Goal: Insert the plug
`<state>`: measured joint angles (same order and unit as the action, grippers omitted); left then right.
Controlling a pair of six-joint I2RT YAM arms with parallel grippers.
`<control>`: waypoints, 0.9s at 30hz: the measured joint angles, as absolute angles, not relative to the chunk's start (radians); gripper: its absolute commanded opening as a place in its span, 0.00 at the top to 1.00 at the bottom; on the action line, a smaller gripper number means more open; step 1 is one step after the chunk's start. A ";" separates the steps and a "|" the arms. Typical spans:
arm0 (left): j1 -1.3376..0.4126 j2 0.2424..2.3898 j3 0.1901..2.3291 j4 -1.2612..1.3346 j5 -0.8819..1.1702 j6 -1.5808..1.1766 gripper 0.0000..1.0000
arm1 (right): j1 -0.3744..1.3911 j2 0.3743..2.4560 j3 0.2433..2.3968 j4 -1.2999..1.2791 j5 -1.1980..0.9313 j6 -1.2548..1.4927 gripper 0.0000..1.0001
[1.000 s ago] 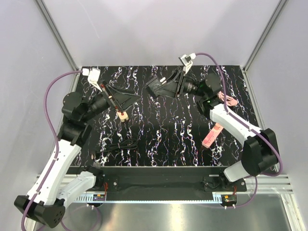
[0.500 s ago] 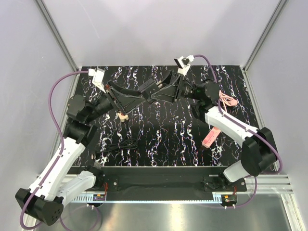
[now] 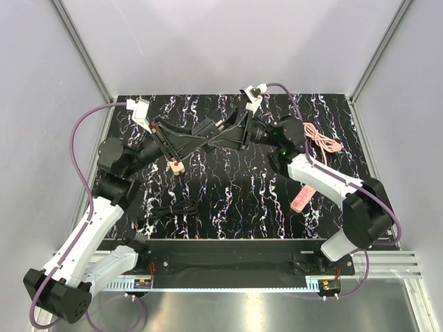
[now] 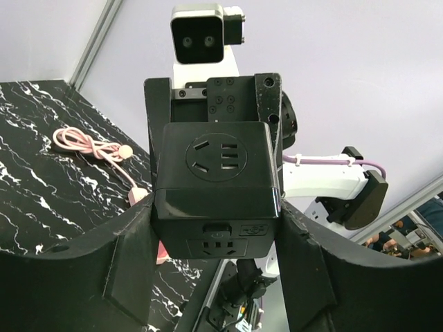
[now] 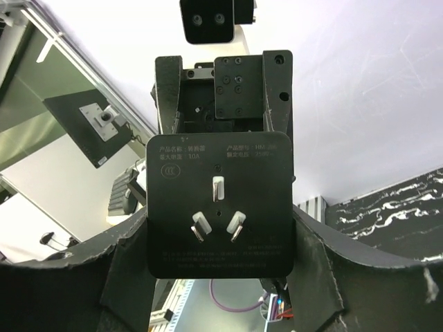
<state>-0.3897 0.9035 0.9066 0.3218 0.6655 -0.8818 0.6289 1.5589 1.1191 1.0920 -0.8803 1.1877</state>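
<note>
Top view: left gripper (image 3: 198, 137) and right gripper (image 3: 219, 136) meet nose to nose above the far middle of the table (image 3: 242, 207). The black adapter cube (image 3: 205, 129) is between them, off the surface. Pink cable (image 3: 320, 140) far right, pink block (image 3: 302, 198) near right, both well apart from it. Risk: two arms on one rigid part, so any pull or twist out of step could wrench it loose or knock the fingers together. Left wrist view: cube sits between the left fingers (image 4: 128, 266), socket faces toward the camera. Pads look pressed to both sides, so clamped on it as far as I can tell. The bite looks shallow, on the cube's near end only, so it could pivot or drop if the right one lets go too soon. Right wrist view: right fingers (image 5: 315, 277) clamp the cube's plate edges. The three prongs (image 5: 219, 188) face this camera, so the plug end points into the right palm. If the wrong arm ends up with it, the prongs are blocked and nothing can be inserted. Can't identify the target socket in any view.
</note>
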 measured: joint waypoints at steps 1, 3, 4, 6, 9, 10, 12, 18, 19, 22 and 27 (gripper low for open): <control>-0.388 0.903 0.906 0.318 0.671 -0.882 1.00 | 0.629 1.551 1.120 1.071 -0.885 1.175 0.34; -0.388 0.902 0.906 0.311 0.689 -0.882 1.00 | 0.627 1.529 1.124 1.010 -0.905 1.134 0.25; -0.388 0.900 0.906 0.306 0.699 -0.879 1.00 | 0.627 1.515 1.126 0.969 -0.918 1.106 0.23; -0.389 0.893 0.906 0.274 0.725 -0.857 1.00 | 0.625 1.485 1.126 0.870 -0.949 1.042 0.20; -0.395 0.884 0.905 0.223 0.770 -0.828 1.00 | 0.620 1.450 1.126 0.745 -0.996 0.960 0.17; -0.396 0.879 0.904 0.203 0.788 -0.816 1.00 | 0.618 1.439 1.126 0.701 -1.015 0.931 0.16; -0.398 0.872 0.898 0.183 0.812 -0.806 1.00 | 0.614 1.415 1.126 0.617 -1.040 0.871 0.16; -0.402 0.866 0.884 0.145 0.871 -0.786 1.00 | 0.614 1.355 1.126 0.458 -1.098 0.754 0.21; -0.402 0.865 0.884 0.142 0.877 -0.782 1.00 | 0.614 1.353 1.126 0.444 -1.102 0.744 0.24; -0.403 0.866 0.884 0.123 0.895 -0.775 1.00 | 0.614 1.354 1.126 0.409 -1.108 0.727 0.30; -0.403 0.874 0.886 0.117 0.914 -0.779 0.87 | 0.611 1.355 1.112 0.423 -1.114 0.732 0.87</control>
<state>-0.4030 0.8742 0.8860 0.1165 0.9138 -0.7792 0.6113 1.3552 1.1122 0.4232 -1.1141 0.7319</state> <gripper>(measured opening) 0.625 0.601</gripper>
